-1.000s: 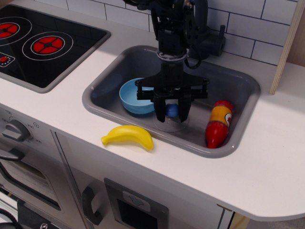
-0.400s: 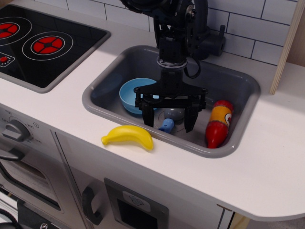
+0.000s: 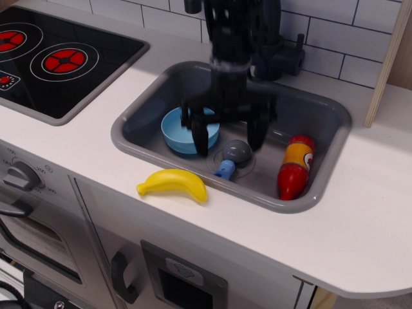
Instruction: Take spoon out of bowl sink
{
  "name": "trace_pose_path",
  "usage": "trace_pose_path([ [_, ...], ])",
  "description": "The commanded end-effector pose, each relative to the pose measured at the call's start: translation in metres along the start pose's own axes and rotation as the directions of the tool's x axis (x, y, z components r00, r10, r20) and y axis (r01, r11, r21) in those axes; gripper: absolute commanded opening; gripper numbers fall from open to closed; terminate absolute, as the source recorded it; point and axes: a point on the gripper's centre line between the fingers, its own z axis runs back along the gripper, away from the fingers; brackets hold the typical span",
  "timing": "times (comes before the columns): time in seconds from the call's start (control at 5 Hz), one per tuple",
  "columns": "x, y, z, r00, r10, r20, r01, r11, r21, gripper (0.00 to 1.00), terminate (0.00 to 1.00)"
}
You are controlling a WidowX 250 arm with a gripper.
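The spoon (image 3: 232,156) lies on the floor of the grey sink (image 3: 132,145), over the round drain, grey scoop up and back, short blue handle pointing to the front rim. The light-blue bowl (image 3: 182,131) stands empty at the sink's left, beside the spoon and apart from it. My gripper (image 3: 228,135) hangs open and empty above the spoon, blurred by motion, one finger over the bowl's right edge and the other to the spoon's right.
A yellow banana (image 3: 172,184) lies on the white counter at the sink's front rim. A red and yellow bottle (image 3: 295,165) lies at the sink's right end. The black stovetop (image 3: 58,61) is at far left. A dark faucet (image 3: 283,58) stands behind the sink.
The gripper opened and let go of the spoon, which now lies on the sink floor. The gripper has since risen above it.
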Motion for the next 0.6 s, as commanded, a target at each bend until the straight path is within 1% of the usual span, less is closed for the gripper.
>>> trace_pose_path([
  [0.0,0.0083,0.008,0.0353,0.991,0.07,0.116,-0.063,0.996,-0.066,1.0,0.0],
  [0.2,0.0083,0.008,0.0353,0.991,0.07,0.116,-0.063,0.996,-0.066,1.0,0.0],
  [0.4,0.0083,0.008,0.0353,0.991,0.07,0.116,-0.063,0.996,-0.066,1.0,1.0],
])
